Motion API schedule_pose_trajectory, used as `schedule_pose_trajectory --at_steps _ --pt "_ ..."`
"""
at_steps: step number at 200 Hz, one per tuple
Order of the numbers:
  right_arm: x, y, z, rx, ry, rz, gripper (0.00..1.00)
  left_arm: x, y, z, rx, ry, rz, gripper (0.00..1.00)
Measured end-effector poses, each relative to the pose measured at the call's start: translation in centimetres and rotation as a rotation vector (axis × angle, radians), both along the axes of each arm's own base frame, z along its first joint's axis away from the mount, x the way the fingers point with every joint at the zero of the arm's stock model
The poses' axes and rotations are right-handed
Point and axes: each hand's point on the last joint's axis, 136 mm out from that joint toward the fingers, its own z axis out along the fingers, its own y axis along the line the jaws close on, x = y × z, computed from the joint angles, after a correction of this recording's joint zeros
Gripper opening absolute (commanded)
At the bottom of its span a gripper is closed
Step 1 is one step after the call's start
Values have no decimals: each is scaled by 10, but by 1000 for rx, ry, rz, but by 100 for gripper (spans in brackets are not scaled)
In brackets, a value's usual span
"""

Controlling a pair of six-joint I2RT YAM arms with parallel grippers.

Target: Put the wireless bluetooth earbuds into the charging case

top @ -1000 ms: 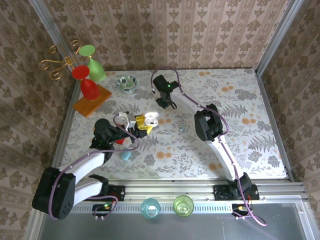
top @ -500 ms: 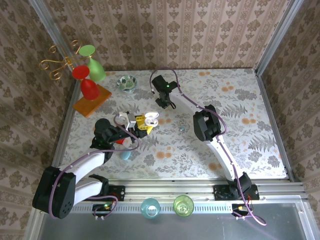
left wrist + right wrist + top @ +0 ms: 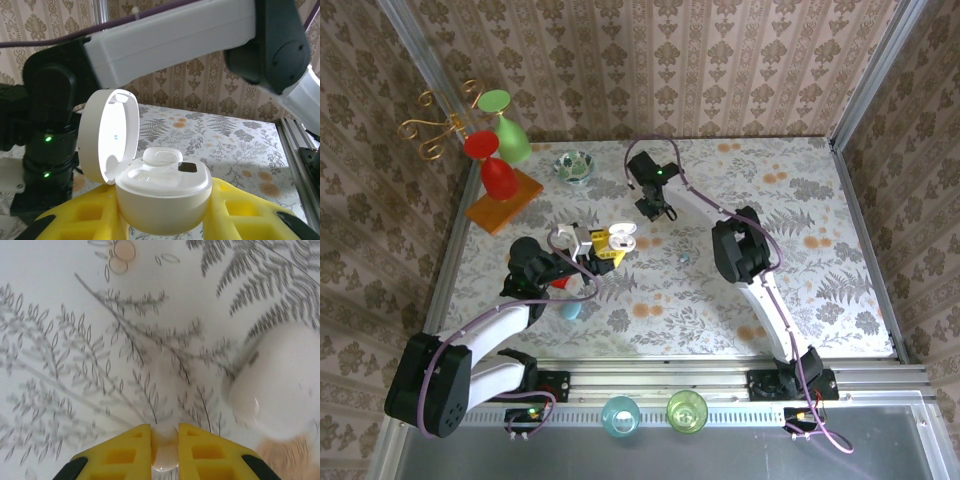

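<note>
No legible text; tiny mark (image 3: pixel 115 135) inside charging case lid (image 3: pixel 102 150) unreadable.

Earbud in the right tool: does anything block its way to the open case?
Nothing visible does. The earbud is pinched in the right tool; the charging case, held in the left tool, has its lid swung open, with bare tabletop between.

Left gripper (image 3: pixel 162 222) sits left of centre, well above the table (image 3: pixel 820 280), with the charging case (image 3: pixel 162 200) between its fingers. The lid (image 3: pixel 107 135) stands up on the case's left side in the left wrist view. Seated earbud (image 3: pixel 161 156) lies in the case's top. Right gripper (image 3: pixel 165 437) is behind the case and slightly right, low over the tabletop, with the held earbud (image 3: pixel 165 455) between its fingertips. A white shape shows to the right in the right wrist view. Bowl (image 3: pixel 574 166) is far, left of centre, and the cup stand (image 3: pixel 503 205) is left of it. Two cups (image 3: pixel 620 414) stand side by side on the near rail.
</note>
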Motion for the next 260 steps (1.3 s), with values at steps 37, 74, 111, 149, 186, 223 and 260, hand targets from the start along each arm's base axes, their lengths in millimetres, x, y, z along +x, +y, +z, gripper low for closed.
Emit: schedule_pose_trajectory --at_steps 37,74,111,149,186,223,260 --pt "-28 -15 49 94 -41 -46 18 6 2 1 1 -18 37 16" --pt "-62 -26 110 243 -114 -86 18 14 4 -4 9 -29 82 16" --pt "-95 -26 151 409 -143 -94 18 25 6 -10 19 -27 134 16" --pt "-127 -16 179 572 -129 -54 18 38 8 -14 24 -41 189 16" --pt "-154 12 216 748 -122 37 18 46 8 -20 25 -40 219 16" --pt "-176 51 244 907 -95 139 18 49 8 -19 18 -53 228 16" --pt "-189 79 255 980 -79 207 18 49 7 -14 5 -73 229 16"
